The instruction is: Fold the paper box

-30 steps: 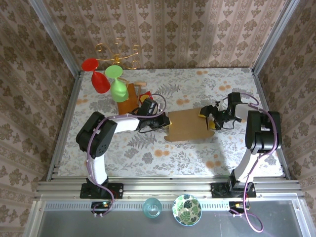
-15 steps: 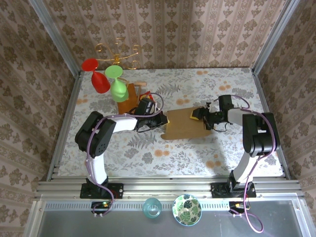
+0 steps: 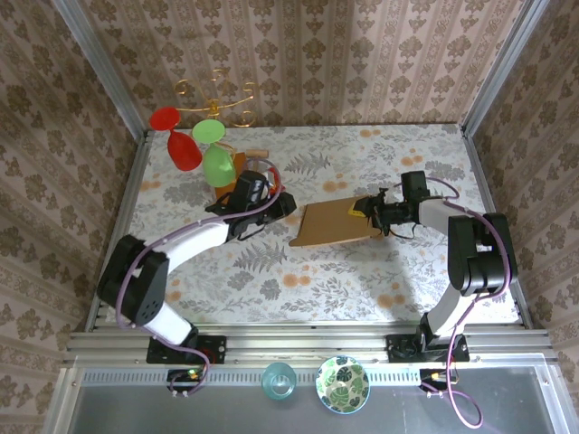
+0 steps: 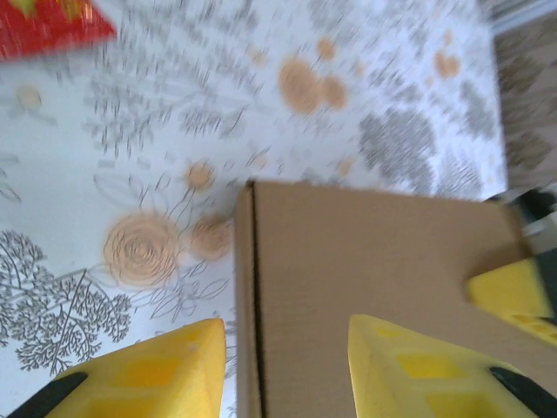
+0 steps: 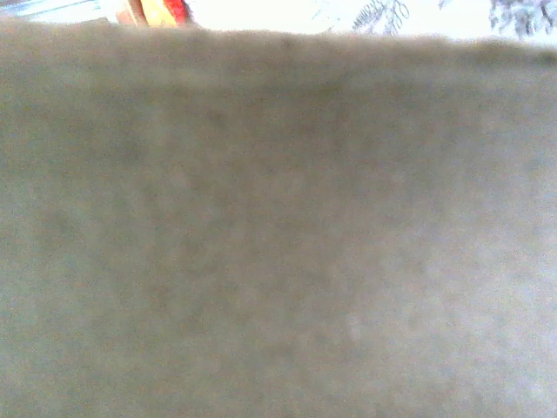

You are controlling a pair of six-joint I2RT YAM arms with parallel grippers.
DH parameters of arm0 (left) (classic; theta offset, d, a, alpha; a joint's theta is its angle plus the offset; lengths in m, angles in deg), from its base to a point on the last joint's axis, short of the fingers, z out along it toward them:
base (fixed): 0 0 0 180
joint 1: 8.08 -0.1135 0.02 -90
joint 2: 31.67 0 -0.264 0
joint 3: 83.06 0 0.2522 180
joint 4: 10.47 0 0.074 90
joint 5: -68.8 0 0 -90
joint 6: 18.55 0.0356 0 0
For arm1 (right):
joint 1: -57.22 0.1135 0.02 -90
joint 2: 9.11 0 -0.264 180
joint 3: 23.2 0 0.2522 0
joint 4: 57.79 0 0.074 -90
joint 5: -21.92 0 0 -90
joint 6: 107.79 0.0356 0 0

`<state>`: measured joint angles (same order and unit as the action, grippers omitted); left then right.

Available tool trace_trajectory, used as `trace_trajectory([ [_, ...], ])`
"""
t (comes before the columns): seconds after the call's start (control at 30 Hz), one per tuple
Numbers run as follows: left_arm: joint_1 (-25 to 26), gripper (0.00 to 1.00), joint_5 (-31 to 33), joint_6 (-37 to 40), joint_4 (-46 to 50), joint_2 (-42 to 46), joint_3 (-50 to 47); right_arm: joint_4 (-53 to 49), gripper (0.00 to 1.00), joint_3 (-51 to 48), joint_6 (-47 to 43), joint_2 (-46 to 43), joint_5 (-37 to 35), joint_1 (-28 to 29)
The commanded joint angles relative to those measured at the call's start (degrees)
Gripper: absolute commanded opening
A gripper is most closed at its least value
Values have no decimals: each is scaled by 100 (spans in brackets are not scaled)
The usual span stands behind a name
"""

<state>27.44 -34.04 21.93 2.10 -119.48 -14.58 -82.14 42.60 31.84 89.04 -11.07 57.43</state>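
Note:
The paper box is a flat brown cardboard piece held up over mid-table, its left edge slanted. My left gripper sits just off that left edge, open. In the left wrist view its yellow fingertips stand apart over the box's folded left edge, gripping nothing. My right gripper is at the box's right edge, with one yellow finger lying on top of the cardboard. It is closing on that edge; the lower finger is hidden. Blurred cardboard sits close against the right wrist camera.
A wooden block stand with a red glass and a green glass is just behind my left arm. A gold wire rack stands at the back wall. A glass cup and patterned bowl rest on the near ledge.
My left gripper opened, let go of the box's left edge and pulled back left. My right gripper moved in over the right edge and began closing. The box shifted left and skewed.

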Motion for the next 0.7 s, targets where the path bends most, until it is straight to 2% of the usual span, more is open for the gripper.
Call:
trace_trajectory([
  [0.0, -25, 41, 465, -320, 358, 283, -45, -522, 46, 41, 1019, -144, 244, -92],
  [0.13, -28, 39, 690, -1490, 1492, 305, 202, -1014, 46, 215, 1428, -198, 464, -258],
  [0.2, 26, 40, 690, -2089, 1606, 401, 93, -1065, 45, 205, 1719, -271, 536, -334],
  [0.37, 374, 48, 1329, -3841, 1628, 958, -476, -927, 44, 157, 2134, -251, 648, -287],
  [0.43, 355, 49, 1245, -4518, 1442, 1049, -765, -865, 44, 139, 2181, -185, 649, -222],
  [0.53, 282, 56, 954, -5324, 1140, 1075, -1090, -731, 44, 121, 2303, -70, 691, -91],
  [0.67, -1, 58, 249, -6202, 835, 1064, -1496, -637, 44, 218, 2372, 102, 812, 132],
])
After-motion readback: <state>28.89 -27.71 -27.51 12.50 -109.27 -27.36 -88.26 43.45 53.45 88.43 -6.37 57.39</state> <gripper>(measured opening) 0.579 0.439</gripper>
